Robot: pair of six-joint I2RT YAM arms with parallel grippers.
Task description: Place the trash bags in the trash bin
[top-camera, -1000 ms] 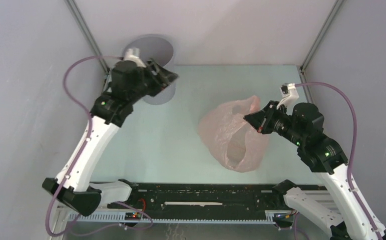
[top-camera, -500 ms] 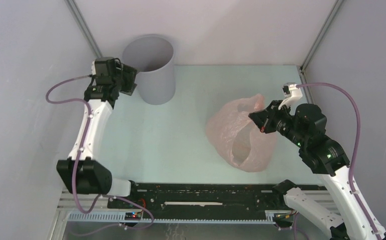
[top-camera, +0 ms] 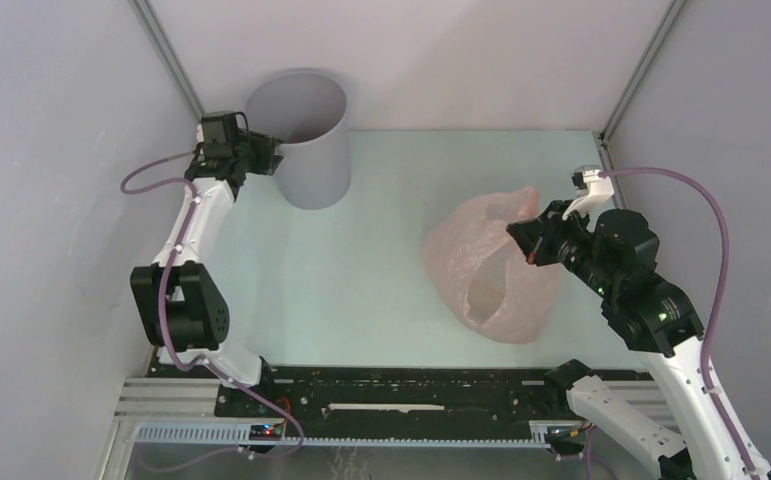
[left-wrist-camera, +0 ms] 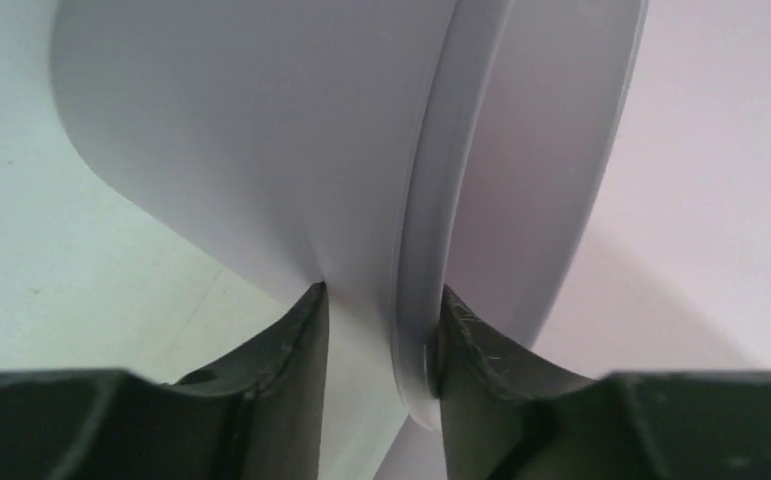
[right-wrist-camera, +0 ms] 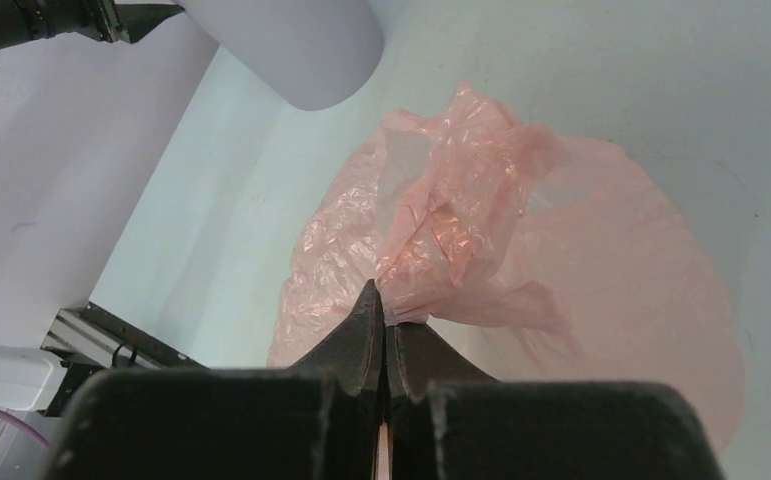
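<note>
The grey trash bin [top-camera: 306, 135] stands upright at the back left of the table. My left gripper [top-camera: 267, 158] is at its left side with the jaws astride the rim [left-wrist-camera: 421, 300], one finger outside the wall and one inside, only the inside one touching it. The pale-pink trash bag [top-camera: 486, 265] lies crumpled at the right of the table, partly lifted. My right gripper [top-camera: 518, 240] is shut on a pinch of its film [right-wrist-camera: 431, 290] near the top. The bin also shows at the top of the right wrist view [right-wrist-camera: 291, 45].
Grey enclosure walls stand close on the left, right and back, with metal corner posts [top-camera: 166, 55]. A black rail [top-camera: 401, 390] runs along the near edge between the arm bases. Pale green table [top-camera: 361, 260] lies between bin and bag.
My left arm swung back and its gripper went from over the bin to the bin's left rim and is still closing on it. My right gripper drew the bag slightly to the right.
</note>
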